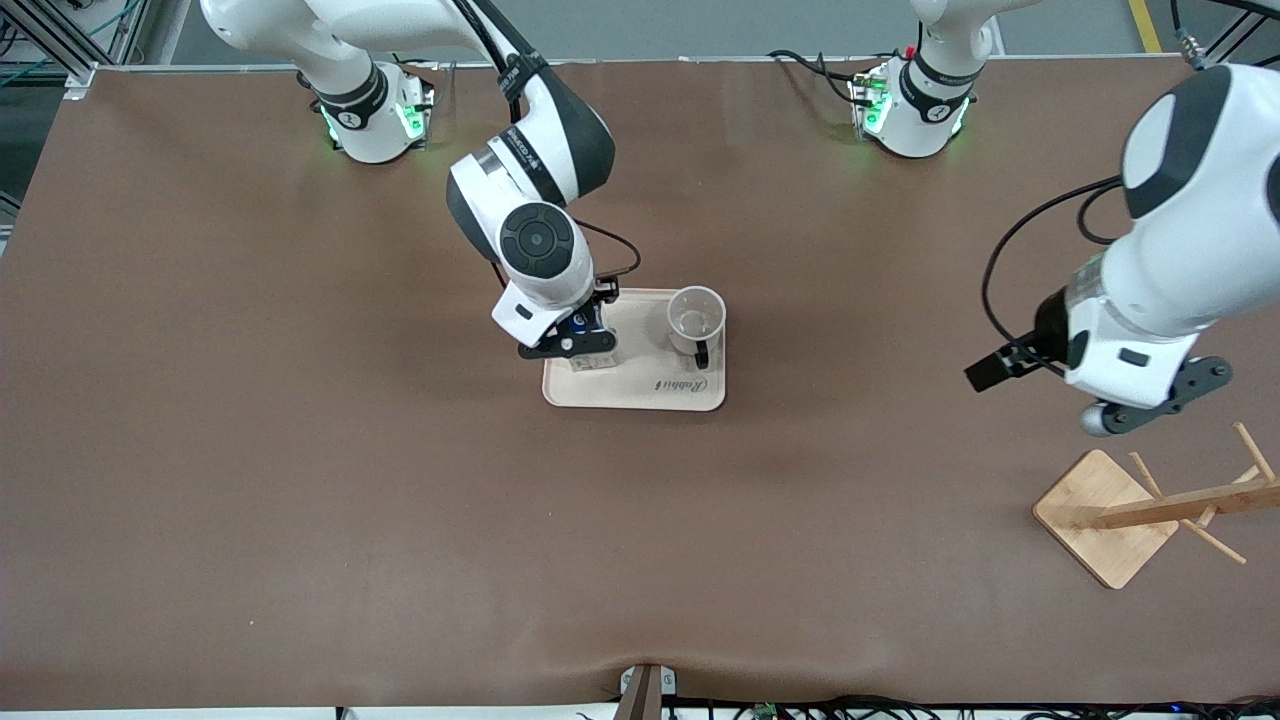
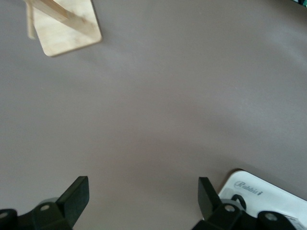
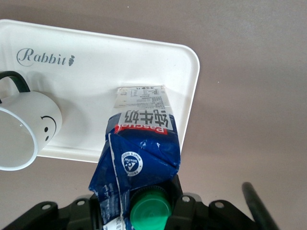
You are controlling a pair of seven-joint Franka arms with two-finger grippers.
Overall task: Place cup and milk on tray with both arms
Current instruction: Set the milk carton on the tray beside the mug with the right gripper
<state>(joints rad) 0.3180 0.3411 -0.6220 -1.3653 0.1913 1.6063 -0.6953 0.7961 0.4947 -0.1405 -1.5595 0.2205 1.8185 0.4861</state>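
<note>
The cream tray point(image 1: 650, 385) lies mid-table. The white cup point(image 1: 696, 318) stands upright on it at the end toward the left arm, handle toward the front camera. In the right wrist view its smiley face point(image 3: 48, 125) shows. My right gripper point(image 1: 580, 345) is shut on the top of the blue and white milk point(image 3: 141, 143), beside its green cap point(image 3: 151, 210). The carton's base rests on the tray point(image 3: 96, 72) near the edge toward the right arm's end. My left gripper point(image 2: 143, 191) is open and empty over bare table near the peg rack.
A wooden peg rack point(image 1: 1150, 510) with a square base stands toward the left arm's end, nearer the front camera than the tray. Its base also shows in the left wrist view point(image 2: 67, 24). Brown table point(image 1: 300, 450) spreads around the tray.
</note>
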